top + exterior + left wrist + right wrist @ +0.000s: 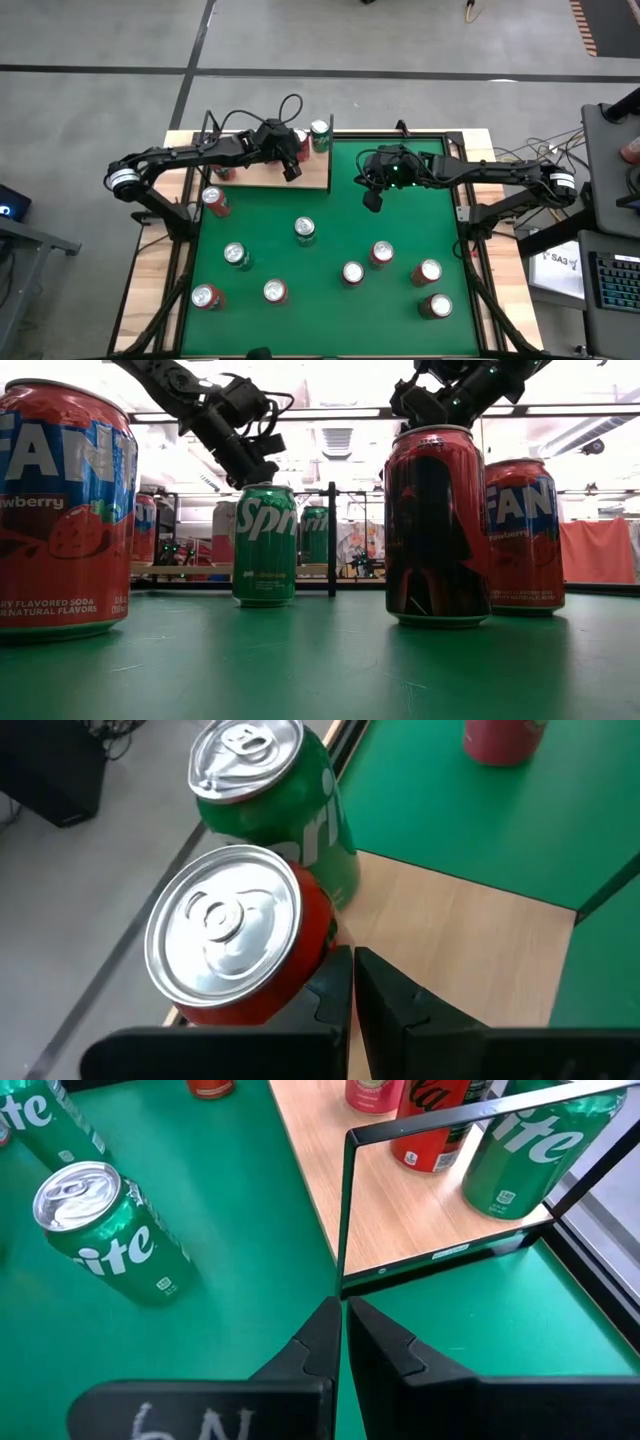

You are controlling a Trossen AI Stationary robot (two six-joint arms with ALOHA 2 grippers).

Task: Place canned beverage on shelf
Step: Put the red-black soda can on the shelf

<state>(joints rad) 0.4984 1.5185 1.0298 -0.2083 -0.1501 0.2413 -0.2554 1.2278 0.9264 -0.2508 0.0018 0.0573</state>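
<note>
The shelf (262, 178), a pale wood panel with thin black rods (345, 1210), lies at the table's far left. On its far right corner stand a green can (320, 133) and, beside it, a red can (230, 935), both upright on their bases. Another red can (222, 170) stands at the shelf's left end. My left gripper (353, 985) is shut, low over the panel (460, 940) just to the near side of the red can. My right gripper (372, 202) hangs shut over the green felt to the right of the shelf, holding nothing. My left gripper comes slanting down from the table's left, with the outer side of one shut finger (330, 982) right beside the red can's lower side wall (305, 965). Whether the finger touches the can I cannot tell. The can stands upright on the shelf.
Several upright cans are scattered on the green felt, among them a green one (305, 230) mid-table, a Sprite can (110, 1230) to the left of it, and red ones (427, 271) toward the near right. Light wooden strips (150, 270) run along the table's sides.
</note>
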